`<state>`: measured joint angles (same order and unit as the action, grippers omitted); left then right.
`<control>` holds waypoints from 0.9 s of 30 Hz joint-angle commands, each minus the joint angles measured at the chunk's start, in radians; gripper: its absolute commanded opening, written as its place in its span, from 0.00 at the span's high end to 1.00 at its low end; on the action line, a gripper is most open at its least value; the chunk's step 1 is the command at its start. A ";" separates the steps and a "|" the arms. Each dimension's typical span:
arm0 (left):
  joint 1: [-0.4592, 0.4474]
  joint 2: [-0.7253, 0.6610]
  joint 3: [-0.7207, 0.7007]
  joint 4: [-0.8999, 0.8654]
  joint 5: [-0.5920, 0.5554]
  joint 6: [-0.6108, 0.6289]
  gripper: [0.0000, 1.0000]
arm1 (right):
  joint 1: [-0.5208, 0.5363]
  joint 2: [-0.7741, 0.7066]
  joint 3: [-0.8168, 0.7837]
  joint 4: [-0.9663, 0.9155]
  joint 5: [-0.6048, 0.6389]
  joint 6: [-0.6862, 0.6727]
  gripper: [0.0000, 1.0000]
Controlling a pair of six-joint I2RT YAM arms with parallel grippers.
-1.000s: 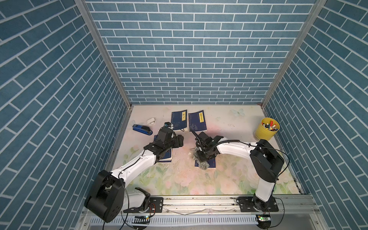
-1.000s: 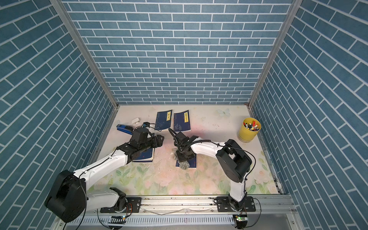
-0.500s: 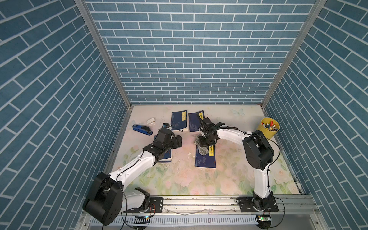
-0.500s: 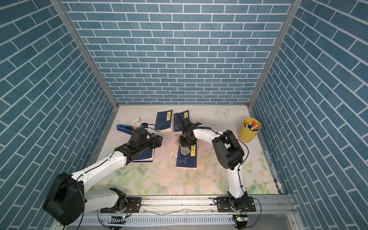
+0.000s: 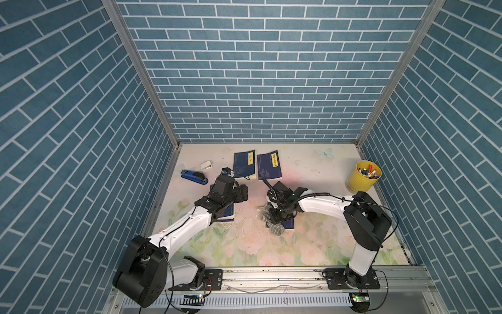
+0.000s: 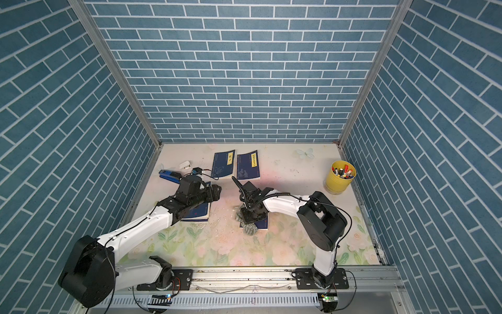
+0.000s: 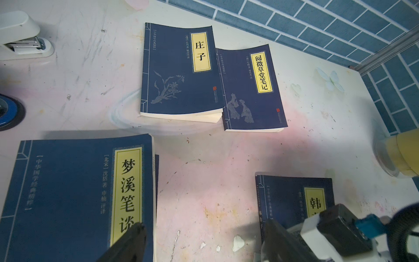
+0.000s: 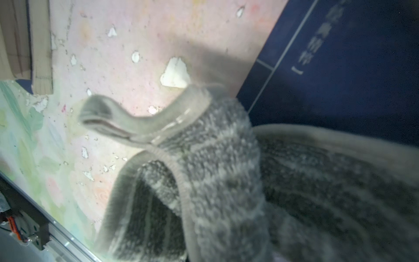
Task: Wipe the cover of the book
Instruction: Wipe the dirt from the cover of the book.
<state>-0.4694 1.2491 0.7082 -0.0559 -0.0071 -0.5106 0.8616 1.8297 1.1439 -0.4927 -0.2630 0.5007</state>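
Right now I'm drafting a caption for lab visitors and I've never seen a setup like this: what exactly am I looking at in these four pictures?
Two white robot arms work over a flowered table. Two pictures look down from overhead; two come from cameras on the arms' wrists. The right gripper is shut on a grey cloth, which rests on a dark blue book. The left gripper is open and empty. Several similar books, a blue stapler, a white stapler and a yellow pen cup also lie there.

book navy | cloth grey striped | cup yellow | table floral
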 commanded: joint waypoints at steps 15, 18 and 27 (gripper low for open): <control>0.031 -0.041 0.008 -0.019 -0.009 0.029 0.13 | -0.061 0.211 0.228 -0.178 0.039 -0.086 1.00; 0.041 -0.032 0.017 -0.020 -0.001 0.039 0.13 | 0.014 0.138 0.104 -0.135 0.044 -0.015 1.00; 0.066 -0.025 0.022 -0.022 0.016 0.057 0.14 | 0.047 0.062 -0.017 -0.090 0.080 0.066 1.00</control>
<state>-0.4149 1.2148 0.7086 -0.0669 -0.0013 -0.4740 0.9371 1.8408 1.1564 -0.4881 -0.2382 0.5282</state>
